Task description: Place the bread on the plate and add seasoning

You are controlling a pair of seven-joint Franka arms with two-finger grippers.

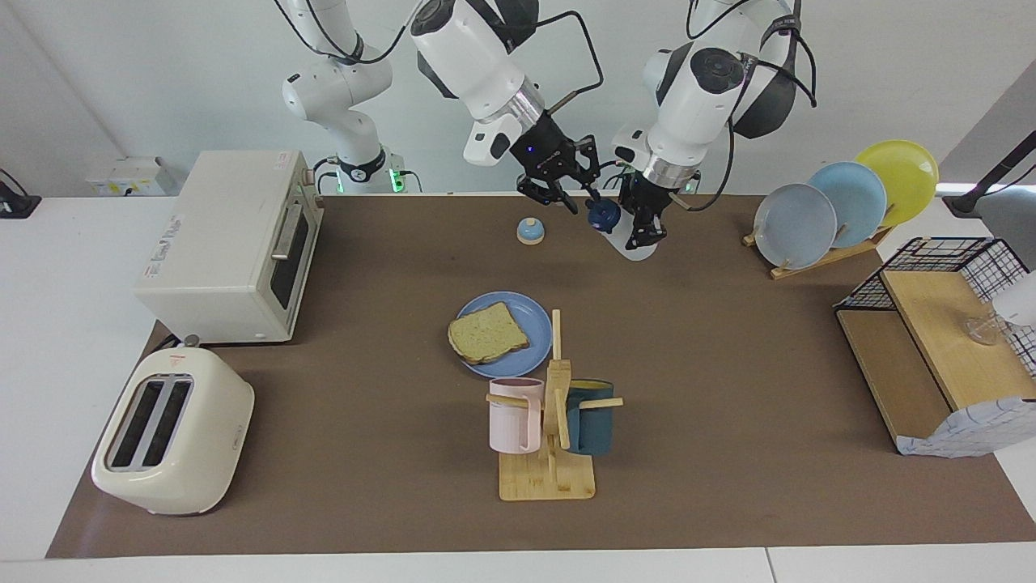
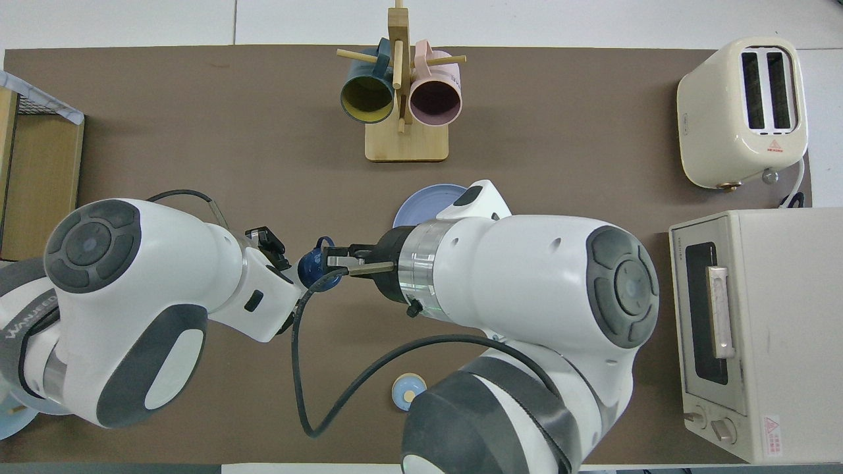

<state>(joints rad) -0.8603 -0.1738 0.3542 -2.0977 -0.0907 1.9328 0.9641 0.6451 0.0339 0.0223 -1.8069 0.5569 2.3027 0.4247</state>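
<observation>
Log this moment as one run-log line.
bread: on plate | left tool: shut on seasoning, tilted | right tool: at seasoning cap

- A robotics lab is shown, dressed up as a kitchen.
- Two white robot arms (image 1: 477, 57) are mounted at one end of a white worktop (image 1: 57, 267), in front of a bare white wall.
- A brown mat (image 1: 728, 348) is spread over the worktop.
- Kitchen props are laid out on it: an oven (image 1: 227, 243), a toaster (image 1: 170, 433), a mug rack (image 1: 550, 437), a plate rack (image 1: 817, 257) and a wire shelf (image 1: 955, 340).
- Loose cables (image 2: 316, 395) are seen on the arms.
</observation>
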